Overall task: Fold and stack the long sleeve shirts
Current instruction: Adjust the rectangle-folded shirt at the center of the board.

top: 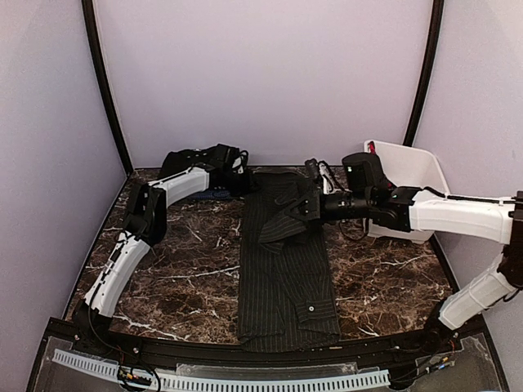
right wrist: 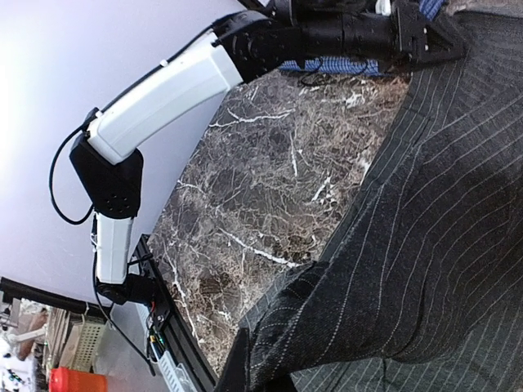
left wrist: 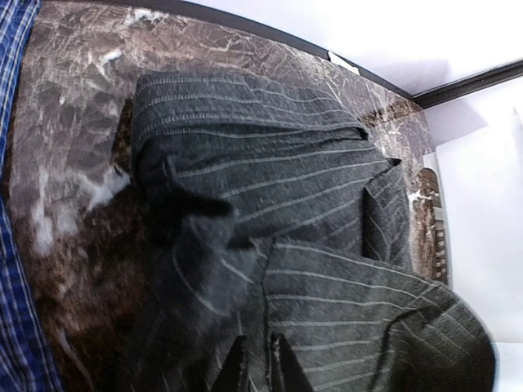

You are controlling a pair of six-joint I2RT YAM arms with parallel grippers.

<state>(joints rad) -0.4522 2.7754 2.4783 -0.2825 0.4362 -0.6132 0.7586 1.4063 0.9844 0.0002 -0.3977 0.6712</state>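
A large black pinstriped shirt (top: 286, 278) lies lengthwise down the middle of the marble table, its far end bunched and lifted. My left gripper (top: 248, 181) is at the shirt's far left corner. In the left wrist view it (left wrist: 258, 347) is slightly open at a fold of the pinstriped cloth (left wrist: 270, 180). My right gripper (top: 312, 208) is at the far right side of the shirt. In the right wrist view it (right wrist: 261, 369) is shut on a raised fold of the same cloth (right wrist: 425, 245), which drapes over the fingers. A plain black shirt (top: 192, 157) is heaped at the back left.
A white plastic basket (top: 409, 175) stands at the back right, behind my right arm. Blue checked cloth (left wrist: 12, 245) lies under my left arm at the back left, and also shows in the top view (top: 214, 194). Bare marble (top: 188, 261) flanks the shirt on both sides.
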